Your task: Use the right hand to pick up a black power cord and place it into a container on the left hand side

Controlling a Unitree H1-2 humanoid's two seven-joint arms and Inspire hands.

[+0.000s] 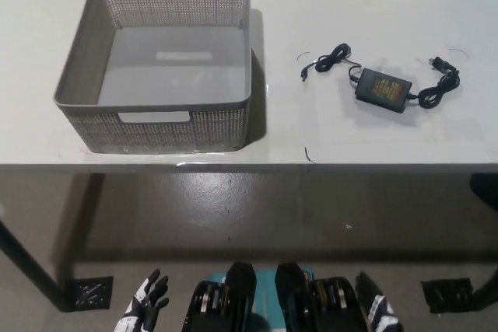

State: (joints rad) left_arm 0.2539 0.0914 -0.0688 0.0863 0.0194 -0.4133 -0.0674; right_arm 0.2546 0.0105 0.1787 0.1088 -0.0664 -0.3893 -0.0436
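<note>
Head view: the left hand [146, 303] is at the lower left, below the front edge of the table [373, 5] and well apart from the basket; it holds nothing and its fingers are spread. The grey perforated basket [85, 60] stands upright on the table, and inside it only its bare floor shows. To the right of the basket, well apart from it, the black power cord [383, 85] lies flat on the table, with its adapter brick in the middle and a coiled cable at each end. Far below and right of the basket, the right hand [381, 312] shows only partly at the bottom edge; it seems to grasp nothing, but I cannot tell how its fingers stand.
</note>
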